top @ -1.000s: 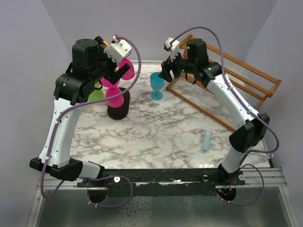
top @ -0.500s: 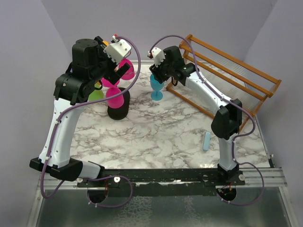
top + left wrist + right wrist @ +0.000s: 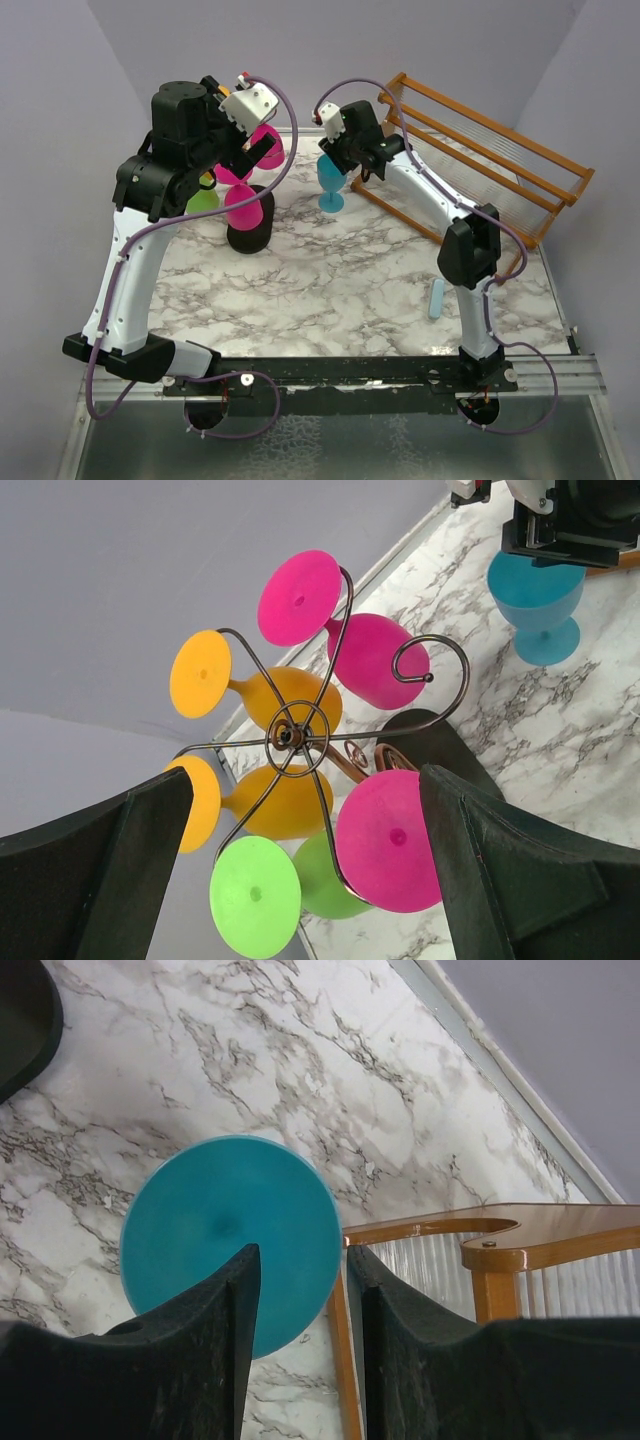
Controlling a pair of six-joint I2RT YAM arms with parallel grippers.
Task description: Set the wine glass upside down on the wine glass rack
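Fingers [image 3: 190, 1360] of the right gripper [image 3: 303, 1265] stand a narrow gap apart over the teal wine glass [image 3: 215, 1225], seen from straight above; one finger lies across the bowl's mouth and the other outside it, with the rim on the wooden rack's side showing in the gap; whether either pad touches that rim I cannot tell, and nothing is clamped. The glass stands upright on its foot on the marble table [image 3: 330, 270], just beside the corner of the brown wooden slatted rack [image 3: 480, 150] and apart from the wine glass rack [image 3: 295, 737]; that wire tree carries coloured glasses [image 3: 385, 840], pink, orange and green, hung bowl-down; one curled arm [image 3: 430, 660] reaches toward the teal glass. The left gripper [image 3: 305, 773] hangs above the tree, spread wide, holding nothing; a pale blue strip [image 3: 437, 297] lies on the marble near the right arm.
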